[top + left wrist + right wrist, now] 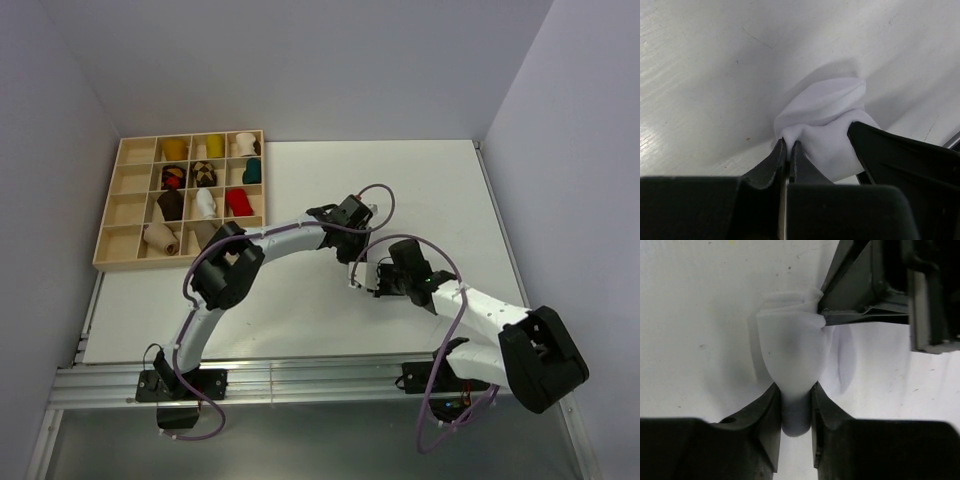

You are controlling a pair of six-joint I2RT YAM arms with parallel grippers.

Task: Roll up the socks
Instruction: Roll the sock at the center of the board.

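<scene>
Left gripper (pixel 788 148) pinched tight on edge of soft white fabric sock (pixel 826 106); right gripper (pixel 795 390) clamps its narrow end.

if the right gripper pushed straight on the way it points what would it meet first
The white sock that the right gripper pinches fills the line ahead. Just past it, slightly aside, the left gripper holds the sock's far edge and would likely come next; depth is unclear.

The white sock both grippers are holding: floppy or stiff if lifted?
Probably floppy: the white sock bunches and creases where the right gripper squeezes it. Likely light too: the left gripper holds it by a thin pinched fold.
</scene>
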